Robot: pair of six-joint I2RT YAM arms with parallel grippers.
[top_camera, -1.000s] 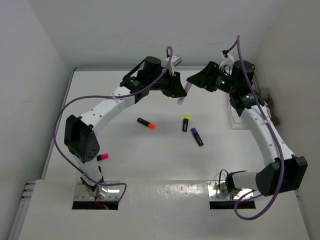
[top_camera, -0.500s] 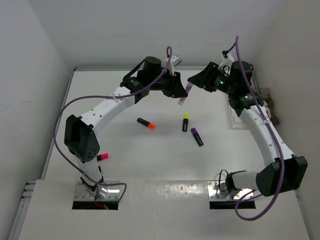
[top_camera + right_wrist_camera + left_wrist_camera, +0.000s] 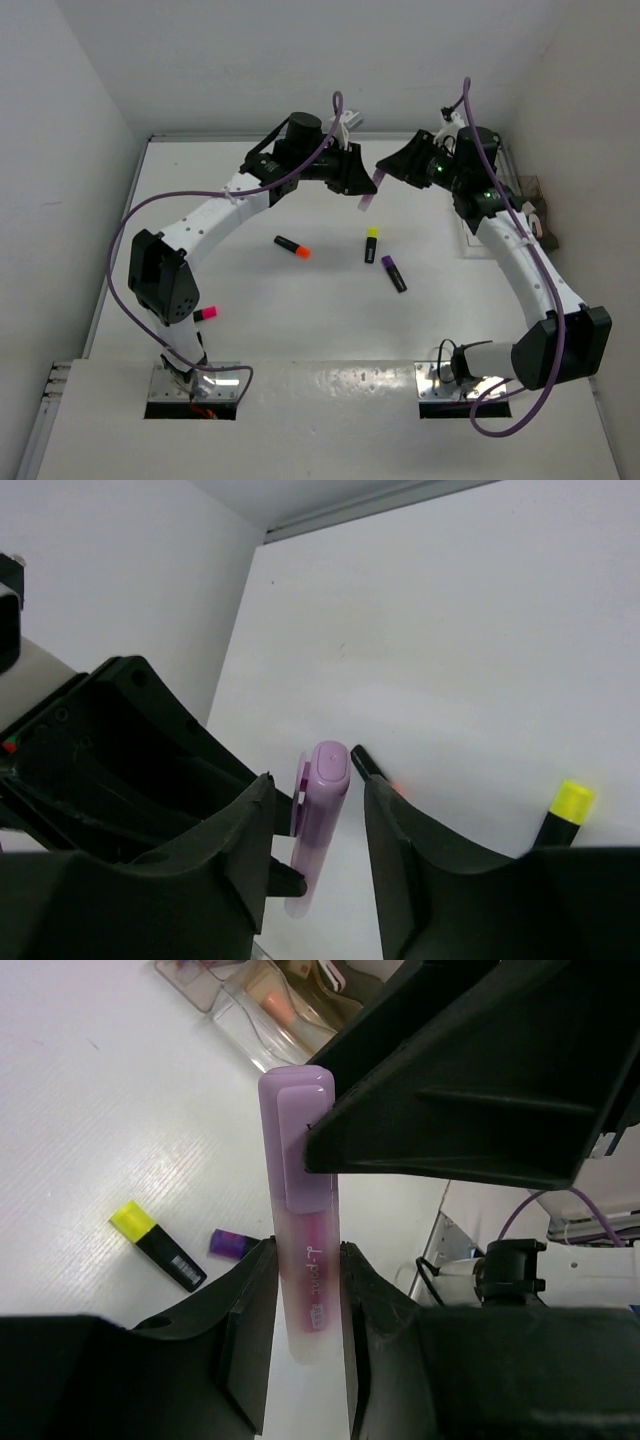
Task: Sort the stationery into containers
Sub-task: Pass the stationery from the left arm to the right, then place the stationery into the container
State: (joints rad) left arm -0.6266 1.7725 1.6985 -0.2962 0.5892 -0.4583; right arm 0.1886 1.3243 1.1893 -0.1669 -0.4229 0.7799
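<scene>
Task is early-to-mid, I'd say. Four pieces lie loose on the tabletop: orange-cap highlighter (image 3: 293,246), yellow-cap highlighter (image 3: 371,244) and purple-cap highlighter (image 3: 393,273) around the middle, plus the pink-cap highlighter (image 3: 205,314) by the left edge, next to the left arm's lower link. The clear tray (image 3: 245,1035) sits toward the right edge. Left wrist cam shows a few things in it already, but it's too blurry to say what or how many, so I count that part as done w/ a caveat.

Current item is the lilac marker (image 3: 297,1160), off the surface, above the far-middle of the tabletop. The left end effector (image 3: 305,1290) grips its lower barrel, jaws narrow and tight on both sides, cap end pointing away from it. The right end effector (image 3: 318,780) straddles that cap end: jaws apart, marker between them w/ a slim gap each side, no contact that I can see. Looks like an arm-to-arm handover, not yet completed. Left to do: right side takes the marker, drops it in the tray, then the four highlighters.
</scene>
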